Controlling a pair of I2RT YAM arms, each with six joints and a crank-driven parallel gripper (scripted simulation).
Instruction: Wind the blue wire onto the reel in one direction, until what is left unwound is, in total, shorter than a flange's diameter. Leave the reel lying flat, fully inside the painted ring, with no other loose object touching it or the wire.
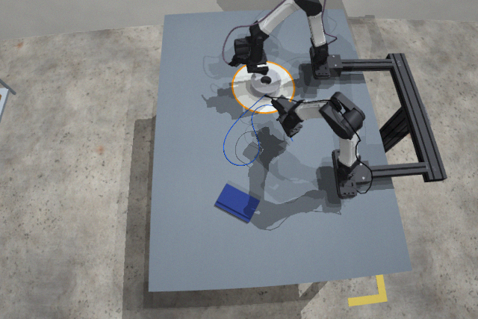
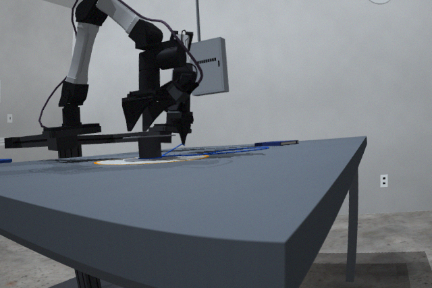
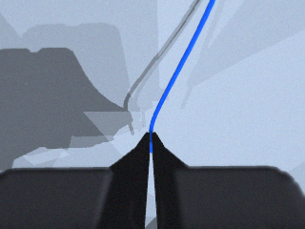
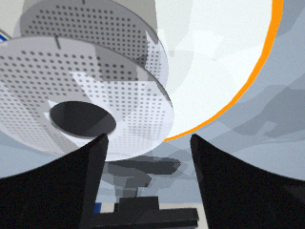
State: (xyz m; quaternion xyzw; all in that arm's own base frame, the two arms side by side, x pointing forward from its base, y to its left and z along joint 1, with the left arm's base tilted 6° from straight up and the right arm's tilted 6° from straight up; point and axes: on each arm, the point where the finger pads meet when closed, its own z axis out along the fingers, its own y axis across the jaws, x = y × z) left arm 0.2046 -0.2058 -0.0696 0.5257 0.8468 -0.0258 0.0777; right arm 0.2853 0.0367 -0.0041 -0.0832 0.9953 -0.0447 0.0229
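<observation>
The grey reel (image 1: 275, 83) (image 2: 150, 148) (image 4: 138, 112) lies flat inside the painted orange ring (image 1: 294, 87) (image 2: 100, 163) (image 4: 278, 7), its perforated upper flange facing up. The blue wire (image 1: 240, 165) (image 2: 172, 150) (image 3: 191, 48) runs from low on the reel up to my left gripper (image 2: 183, 144) (image 3: 151, 135), which is shut on it beside the reel. Past the fingers the wire makes a wide loop over the table. My right gripper (image 2: 138, 129) (image 4: 149, 136) is open and empty above the flange, near its edge. How many turns are on the core is hidden.
A dark blue book (image 1: 237, 201) (image 2: 277, 143) lies on the table (image 1: 193, 246) apart from the wire loop. A short blue piece shows beside the left arm's wrist in the top view. Both arms lean in over the ring, close together.
</observation>
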